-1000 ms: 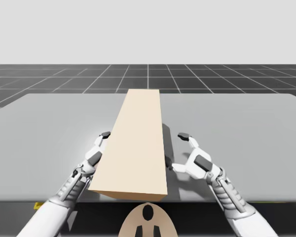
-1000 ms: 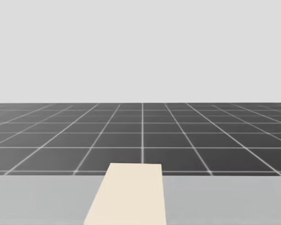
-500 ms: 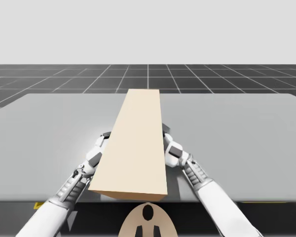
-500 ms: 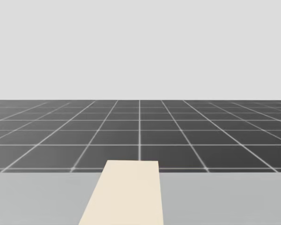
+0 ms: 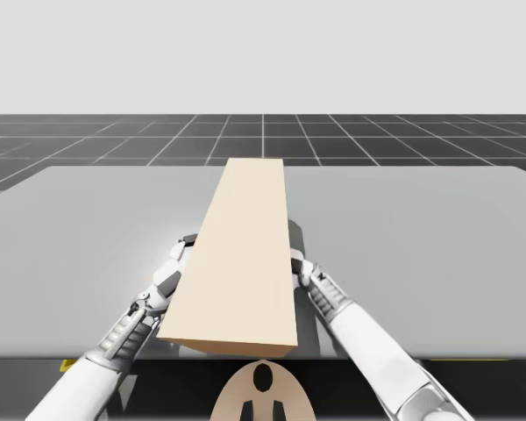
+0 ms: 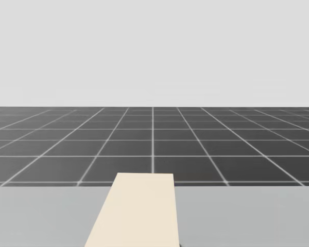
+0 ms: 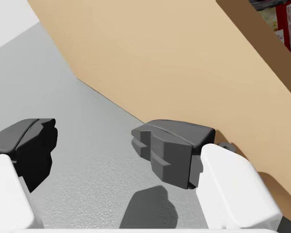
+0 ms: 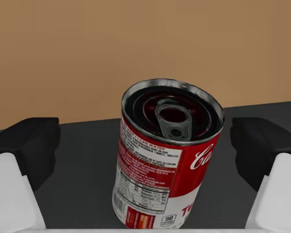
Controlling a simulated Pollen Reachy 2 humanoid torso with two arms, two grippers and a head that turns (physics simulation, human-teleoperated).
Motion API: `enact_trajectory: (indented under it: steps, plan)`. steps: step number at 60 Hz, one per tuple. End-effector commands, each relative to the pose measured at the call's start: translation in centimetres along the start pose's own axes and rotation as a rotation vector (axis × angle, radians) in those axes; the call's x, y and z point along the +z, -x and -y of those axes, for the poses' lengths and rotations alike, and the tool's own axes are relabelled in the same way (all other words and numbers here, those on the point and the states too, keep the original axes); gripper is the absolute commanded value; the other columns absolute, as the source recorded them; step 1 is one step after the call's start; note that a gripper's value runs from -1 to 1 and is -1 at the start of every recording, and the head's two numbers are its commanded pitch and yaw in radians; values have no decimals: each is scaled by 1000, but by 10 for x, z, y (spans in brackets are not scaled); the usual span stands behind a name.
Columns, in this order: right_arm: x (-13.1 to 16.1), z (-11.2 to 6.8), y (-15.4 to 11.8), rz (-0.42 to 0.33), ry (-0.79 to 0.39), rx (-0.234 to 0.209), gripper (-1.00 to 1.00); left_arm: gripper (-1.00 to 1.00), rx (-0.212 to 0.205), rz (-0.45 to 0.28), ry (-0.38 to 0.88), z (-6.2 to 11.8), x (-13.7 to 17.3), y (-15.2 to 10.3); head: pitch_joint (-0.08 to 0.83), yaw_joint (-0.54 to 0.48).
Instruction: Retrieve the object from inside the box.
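Grey table, tan cardboard box, glossy red can within released right end effector, left end effector released

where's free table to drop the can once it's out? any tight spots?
Free: the table left of the box, and the wide stretch right of it. Tight: by the box's near sides, where the left gripper and right arm sit, and inside around the can.
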Motion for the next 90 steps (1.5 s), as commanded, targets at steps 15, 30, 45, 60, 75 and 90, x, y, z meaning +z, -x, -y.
enact_trajectory:
  steps: [15,30,45,60,75,90]
  plan:
    - [-5,-4,4,35,44,-67,1000,-1000,26,48,72,19,-8,-6,40,-11]
    - [70,23,3,16,195,-32,1000,-1000,28,46,52,14,-8,-5,36,-12]
    - [151,40,-15,19,367,9,1000,-1000,36,47,42,9,-7,-5,29,-17]
    - [216,61,-27,32,525,26,1000,-1000,40,47,38,8,-7,-5,21,-13]
    - [232,82,-78,40,642,84,1000,-1000,43,49,30,5,-6,-5,14,-8]
    - [240,99,-168,97,730,166,1000,-1000,47,50,22,3,-5,-5,9,-6]
